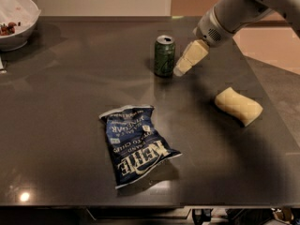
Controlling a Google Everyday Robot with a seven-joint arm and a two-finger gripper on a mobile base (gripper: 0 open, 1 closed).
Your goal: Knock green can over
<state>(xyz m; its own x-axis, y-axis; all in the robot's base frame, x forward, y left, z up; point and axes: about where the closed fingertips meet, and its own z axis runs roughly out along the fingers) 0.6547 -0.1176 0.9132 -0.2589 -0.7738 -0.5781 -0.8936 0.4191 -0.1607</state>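
The green can (164,55) stands upright on the dark table (70,102), toward the back middle. It is dark green with a silver top rim. My gripper (180,70) comes in from the upper right on a white arm. Its cream-coloured tip is just to the right of the can, close to its lower side, touching it or a hair apart.
A blue crinkled chip bag (136,144) lies flat at the front middle. A yellow sponge (238,106) lies at the right. A white bowl (14,20) with food stands at the back left corner. The table's right edge runs close to the sponge.
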